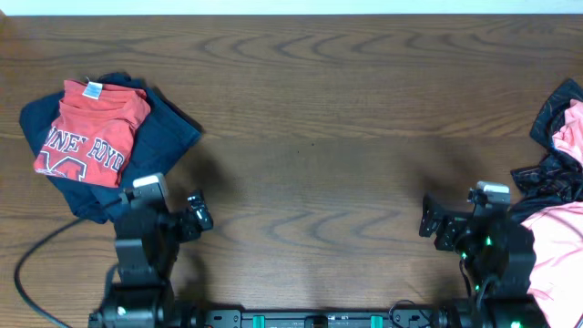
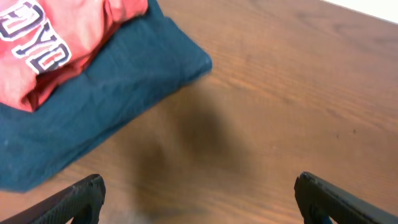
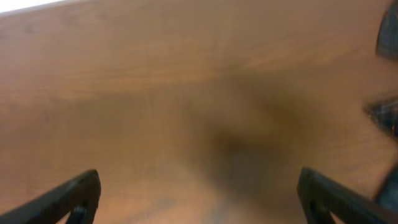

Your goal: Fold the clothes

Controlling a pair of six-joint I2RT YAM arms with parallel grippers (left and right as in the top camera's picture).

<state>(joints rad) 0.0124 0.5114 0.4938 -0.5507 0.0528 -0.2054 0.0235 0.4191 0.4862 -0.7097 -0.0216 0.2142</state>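
Observation:
A folded red shirt (image 1: 86,132) with dark lettering lies on a folded navy garment (image 1: 159,137) at the far left. In the left wrist view the red shirt (image 2: 56,43) sits on the navy garment (image 2: 118,87) at the upper left. A pile of unfolded clothes lies at the right edge: a black garment (image 1: 557,137) and pink garments (image 1: 557,260). My left gripper (image 1: 196,214) is open and empty over bare wood just right of the navy garment; its fingers (image 2: 199,199) show wide apart. My right gripper (image 1: 433,223) is open and empty, left of the pile; its fingers (image 3: 199,196) are wide apart.
The wooden table (image 1: 319,118) runs between the two piles. A black cable (image 1: 41,251) curves at the front left. Dark cloth edges (image 3: 387,74) show at the right of the right wrist view.

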